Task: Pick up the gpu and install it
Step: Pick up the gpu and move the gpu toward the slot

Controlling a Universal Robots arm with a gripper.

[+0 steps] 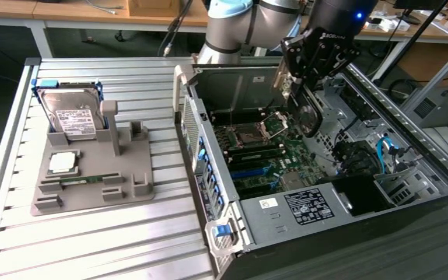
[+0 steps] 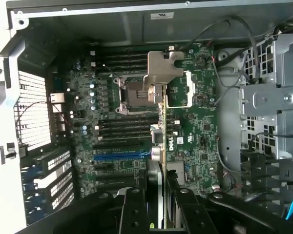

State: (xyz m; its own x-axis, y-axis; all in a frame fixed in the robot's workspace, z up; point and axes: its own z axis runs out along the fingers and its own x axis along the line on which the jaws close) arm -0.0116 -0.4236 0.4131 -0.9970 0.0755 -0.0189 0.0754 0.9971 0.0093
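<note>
My gripper (image 1: 308, 79) hangs over the open computer case (image 1: 317, 204), shut on the gpu (image 1: 308, 115). The card dangles below the fingers with its dark round fan facing the exterior camera and its silver bracket toward the case's back wall. It is held above the motherboard (image 1: 263, 157), apart from it. In the wrist view the gpu (image 2: 162, 122) is edge-on between my black fingers (image 2: 134, 204), with its silver bracket (image 2: 163, 68) at the far end, over the CPU socket. The gripper (image 2: 159, 200) clamps the card's near end. A blue expansion slot (image 2: 119, 157) lies beside the card.
A grey holder (image 1: 91, 175) on the slatted metal table at the exterior view's left carries a silver hard drive (image 1: 72, 119), a CPU (image 1: 62, 163) and a memory stick (image 1: 84, 181). A metal drive cage (image 2: 273, 102) and blue cables (image 1: 384, 154) crowd the case's far side.
</note>
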